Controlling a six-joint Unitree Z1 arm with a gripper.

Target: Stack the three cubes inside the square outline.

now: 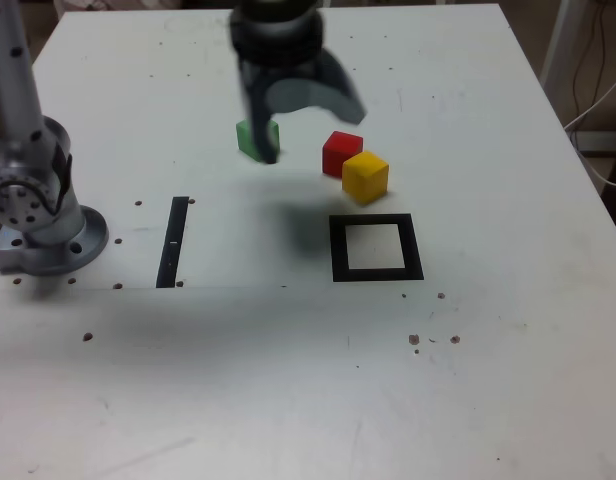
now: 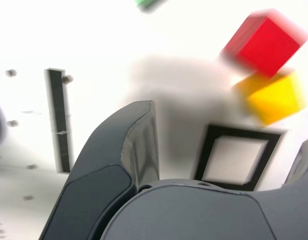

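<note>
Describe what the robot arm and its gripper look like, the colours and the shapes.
The arm is silver-grey metal, made of rounded cylindrical segments on a round flanged base with small bolt holes. The gripper is dark blue-grey to black, with two broad, curved, claw-like fingers under a round dark wrist housing. The wrist view shows paler inner pad faces. No cables or markings are visible.

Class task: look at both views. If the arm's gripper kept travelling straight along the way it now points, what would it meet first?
Probably the bare white table. The open dark gripper points down between the small green cube and the small red cube. Blur leaves depth unclear, so one finger might clip the green cube.
</note>
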